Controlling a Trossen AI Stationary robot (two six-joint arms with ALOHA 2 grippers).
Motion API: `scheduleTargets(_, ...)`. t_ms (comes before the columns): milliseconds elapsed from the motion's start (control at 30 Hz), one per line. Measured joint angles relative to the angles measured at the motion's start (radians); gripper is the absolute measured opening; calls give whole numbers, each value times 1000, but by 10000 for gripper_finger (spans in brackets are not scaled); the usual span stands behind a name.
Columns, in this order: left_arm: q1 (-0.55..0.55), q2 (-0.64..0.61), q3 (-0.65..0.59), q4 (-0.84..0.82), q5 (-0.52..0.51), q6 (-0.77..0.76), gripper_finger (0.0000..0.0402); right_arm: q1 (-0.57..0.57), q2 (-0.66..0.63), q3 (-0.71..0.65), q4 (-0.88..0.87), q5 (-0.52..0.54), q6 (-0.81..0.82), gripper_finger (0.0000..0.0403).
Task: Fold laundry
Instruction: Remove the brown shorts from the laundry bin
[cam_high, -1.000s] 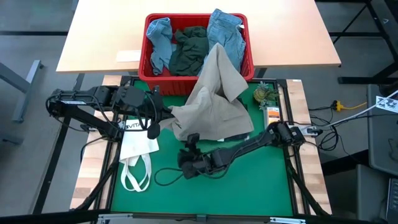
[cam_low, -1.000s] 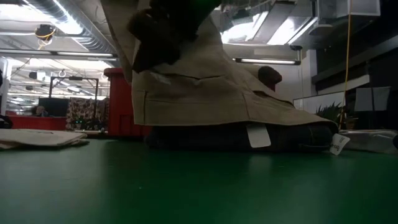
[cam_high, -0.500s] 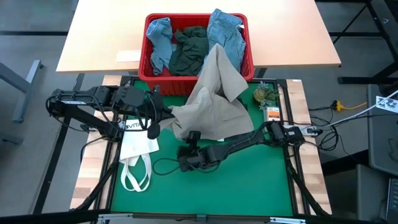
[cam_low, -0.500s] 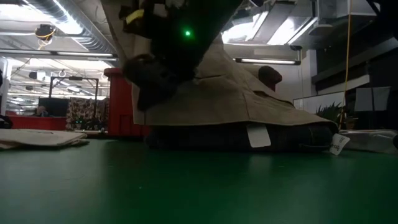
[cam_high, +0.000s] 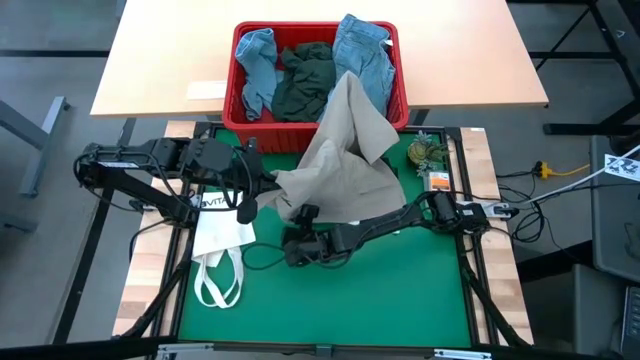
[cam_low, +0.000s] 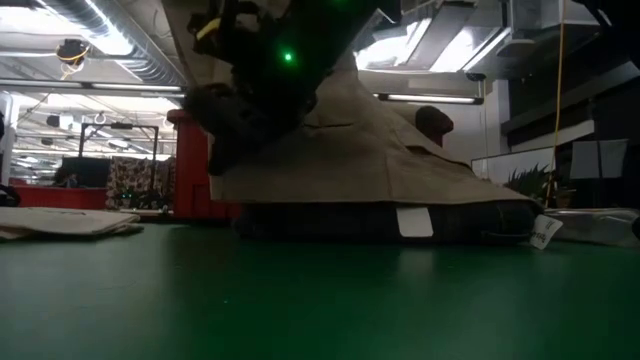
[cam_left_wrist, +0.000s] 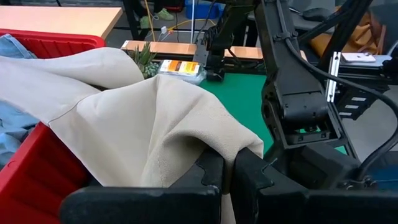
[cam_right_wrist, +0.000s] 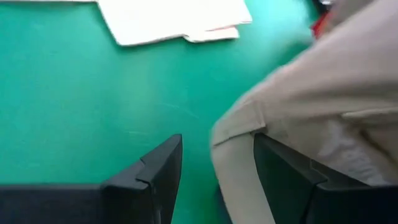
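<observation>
The beige garment (cam_high: 345, 150) drapes in soft folds from the red basket (cam_high: 398, 95) at 12 o'clock down onto the green counter (cam_high: 400, 290), covering a dark piece (cam_low: 380, 222) with a white tag. Two light blue pieces (cam_high: 362, 50) and a dark green one (cam_high: 305, 75) lie crumpled in the basket. The left hand (cam_high: 272, 180), pinched tight, holds the beige cloth's 9 o'clock edge. The right hand (cam_high: 292, 245) stands wide at its 6 o'clock hem. A white tote bag (cam_high: 220, 245) lies at 8 o'clock.
</observation>
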Motion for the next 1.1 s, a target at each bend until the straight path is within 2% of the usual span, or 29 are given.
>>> scheduleTargets(267, 0, 0, 0, 2, 0, 0, 6, -8, 0, 0, 49, -57, -26, 199)
scheduleTargets(600, 0, 0, 0, 2, 0, 0, 6, -23, 0, 0, 43, -31, 13, 199)
scheduleTargets(1100, 0, 0, 0, 2, 0, 0, 6, -42, 31, 0, 37, -55, 36, 199)
